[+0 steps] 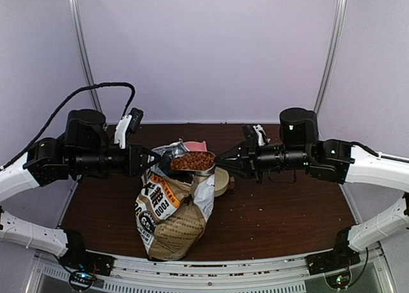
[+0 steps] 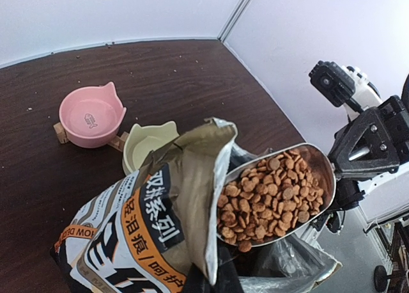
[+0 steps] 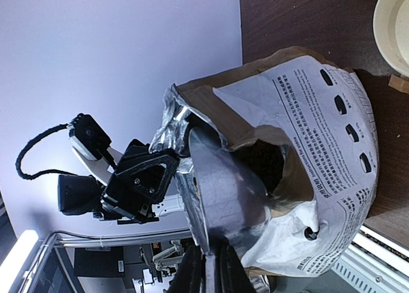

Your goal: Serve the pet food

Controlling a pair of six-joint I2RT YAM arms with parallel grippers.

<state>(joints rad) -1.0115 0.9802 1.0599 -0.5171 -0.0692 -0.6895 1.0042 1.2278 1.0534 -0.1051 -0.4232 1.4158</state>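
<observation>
The pet food [image 1: 193,160] fills a silver scoop [image 1: 203,167] held level over the open mouth of the printed bag [image 1: 167,210]. In the left wrist view the kibble [image 2: 275,194] is heaped in the scoop [image 2: 323,162], just right of the bag's folded rim [image 2: 192,178]. My right gripper [image 1: 222,159] is shut on the scoop's handle; the right wrist view shows the scoop's underside [image 3: 233,184] above its fingers [image 3: 198,274]. My left gripper [image 1: 155,160] is shut on the bag's top edge and holds the mouth open.
A pink bowl [image 2: 91,116] and a cream bowl [image 2: 148,144] sit side by side on the dark table behind the bag. The cream bowl [image 1: 223,181] lies just below the right gripper. Loose crumbs dot the table [image 1: 287,210].
</observation>
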